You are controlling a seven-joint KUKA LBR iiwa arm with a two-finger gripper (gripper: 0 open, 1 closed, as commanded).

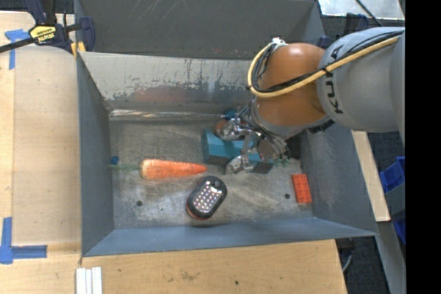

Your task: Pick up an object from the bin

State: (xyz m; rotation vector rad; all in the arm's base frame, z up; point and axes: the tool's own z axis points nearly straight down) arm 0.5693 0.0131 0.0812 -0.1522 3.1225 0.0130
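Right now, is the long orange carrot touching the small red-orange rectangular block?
No, the long orange carrot lies left of centre; the small red-orange rectangular block lies apart at right.

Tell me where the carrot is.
In the camera view the orange carrot lies on the bin floor left of centre, its tip near the blue block at the gripper and the black oval gadget.

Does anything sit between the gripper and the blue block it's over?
Nothing visible does. The gripper is right at the blue block; the carrot and the black oval thing lie off to the side, not between them.
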